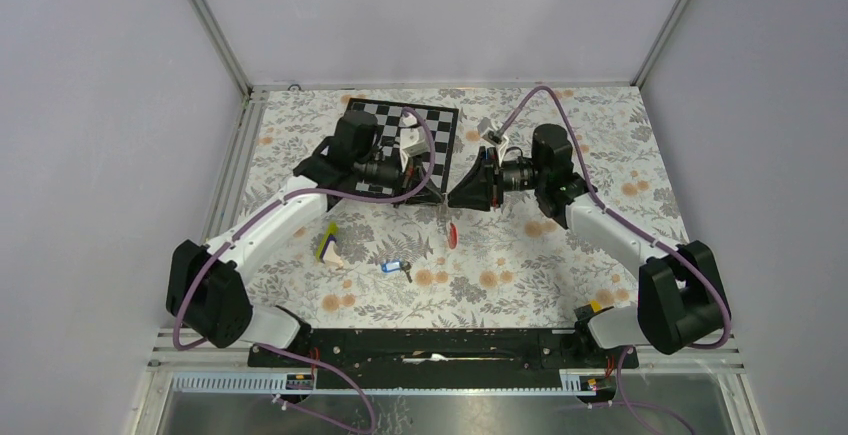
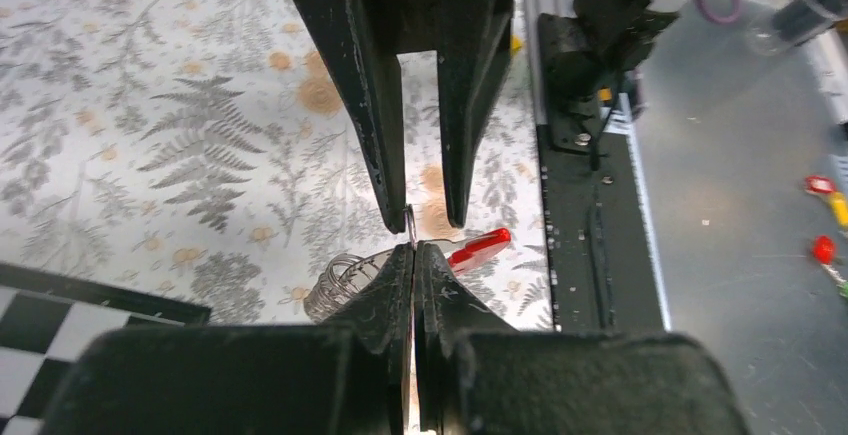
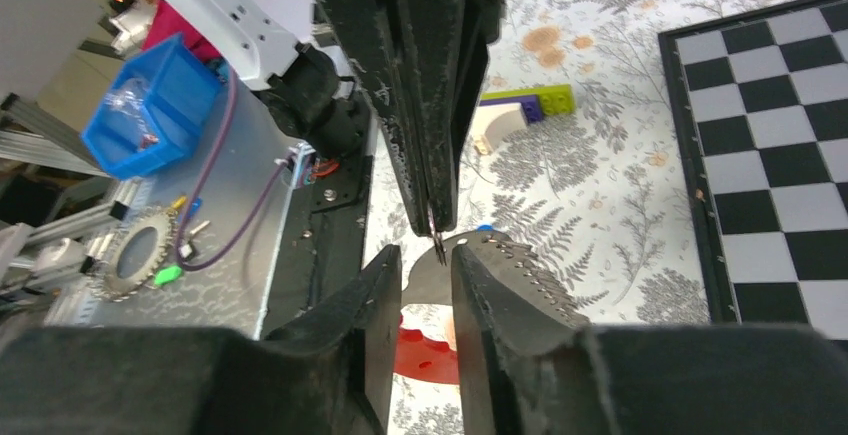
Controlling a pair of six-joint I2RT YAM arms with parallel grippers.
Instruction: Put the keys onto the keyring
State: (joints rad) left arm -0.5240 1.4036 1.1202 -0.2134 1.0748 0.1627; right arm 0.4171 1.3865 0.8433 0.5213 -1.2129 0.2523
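Note:
The keyring [image 1: 452,232], a red and grey piece on a thin wire ring, hangs above the table's middle between both grippers. My left gripper [image 1: 440,193] is shut on the wire ring, which sticks out at its tips [image 2: 414,247]. The red part [image 2: 480,247] dangles just beyond, beside a wire coil [image 2: 335,280]. My right gripper [image 1: 452,198] faces it with jaws open [image 3: 428,252], straddling the ring; the keyring's red part [image 3: 430,360] hangs below. The keys [image 1: 396,267], a dark key with a blue tag, lie on the cloth nearer the arm bases, away from both grippers.
A yellow-purple-white wedge [image 1: 328,245] lies left of the keys. A black-and-white chessboard [image 1: 420,130] sits at the back under the left arm. A black rail [image 1: 430,340] runs along the near edge. A blue bin [image 3: 150,105] stands off the table.

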